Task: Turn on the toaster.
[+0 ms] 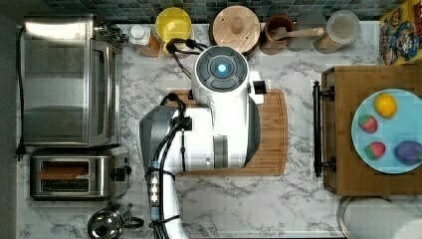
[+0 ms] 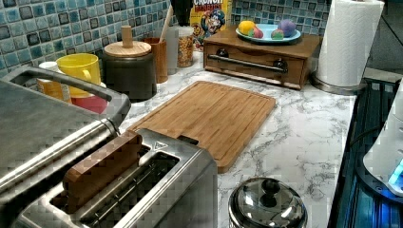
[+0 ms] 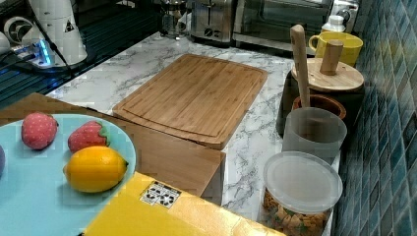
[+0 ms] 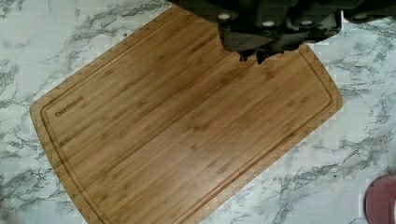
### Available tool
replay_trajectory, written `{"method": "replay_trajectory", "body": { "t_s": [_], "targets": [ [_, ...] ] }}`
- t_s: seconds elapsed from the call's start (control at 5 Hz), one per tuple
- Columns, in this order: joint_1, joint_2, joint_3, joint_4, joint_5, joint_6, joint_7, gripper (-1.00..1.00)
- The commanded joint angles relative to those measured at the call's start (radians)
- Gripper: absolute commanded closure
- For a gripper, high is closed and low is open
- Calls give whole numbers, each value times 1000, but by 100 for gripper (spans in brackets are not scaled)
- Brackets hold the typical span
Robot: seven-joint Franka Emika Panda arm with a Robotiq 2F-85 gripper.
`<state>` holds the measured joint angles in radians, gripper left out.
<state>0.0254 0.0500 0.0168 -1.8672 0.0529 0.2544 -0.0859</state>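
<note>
White-grey marble countertop (image 1: 239,199) spreads below the claw. Blue-green mosaic tile backsplash (image 2: 57,23) lines the wall well behind it. Dark shelf edge (image 2: 361,142) beyond the counter's front. Even, soft overhead light.

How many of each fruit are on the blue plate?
Strawberries: 2
Lemon: 1
Purple fruit: 1
Total on the blue plate: 4
</note>
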Motion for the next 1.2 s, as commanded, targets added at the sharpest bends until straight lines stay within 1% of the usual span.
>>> {"method": "replay_trajectory", "body": {
  "t_s": [0.2, 0.4, 0.6, 1.0, 1.2],
  "targets": [
    [5, 0, 6, -1, 14, 4, -19, 100],
    [4, 43, 13, 48, 44, 13, -97, 100],
    [42, 55, 49, 45, 25, 55, -167, 100],
    [82, 48, 86, 31, 65, 95, -289, 100],
    [76, -20, 115, -27, 84, 179, -327, 100]
  ]
}}
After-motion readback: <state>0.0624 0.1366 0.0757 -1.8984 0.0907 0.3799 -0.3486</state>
